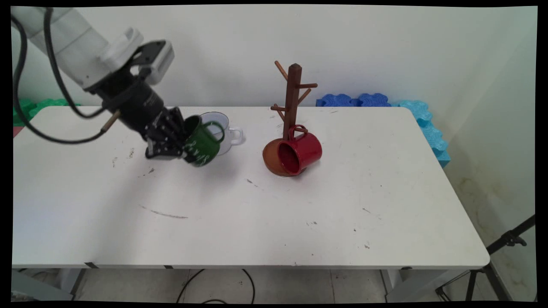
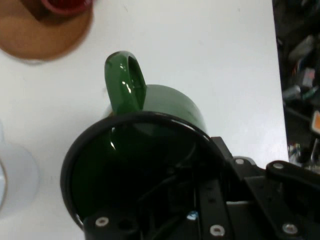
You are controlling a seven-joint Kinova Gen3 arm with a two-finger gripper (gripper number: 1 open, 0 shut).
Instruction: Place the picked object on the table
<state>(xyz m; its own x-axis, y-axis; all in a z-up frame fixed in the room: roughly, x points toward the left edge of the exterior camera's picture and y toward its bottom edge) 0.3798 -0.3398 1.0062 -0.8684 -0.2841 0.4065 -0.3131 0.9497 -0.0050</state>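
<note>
Gripper point(image 1: 185, 145) clamped on green mug point(image 1: 202, 143) rim, mug lifted, tilted, just before white mug point(image 1: 222, 130). Red mug point(image 1: 299, 152) hangs on wooden mug tree point(image 1: 293, 92), well right. Table point(image 1: 257, 222) near half open.

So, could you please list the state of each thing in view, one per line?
Gripper: jaws shut on the green mug's rim.
Green mug: held tilted above the table.
White mug: upright on the table.
Red mug: hanging on the mug tree, tilted.
</note>
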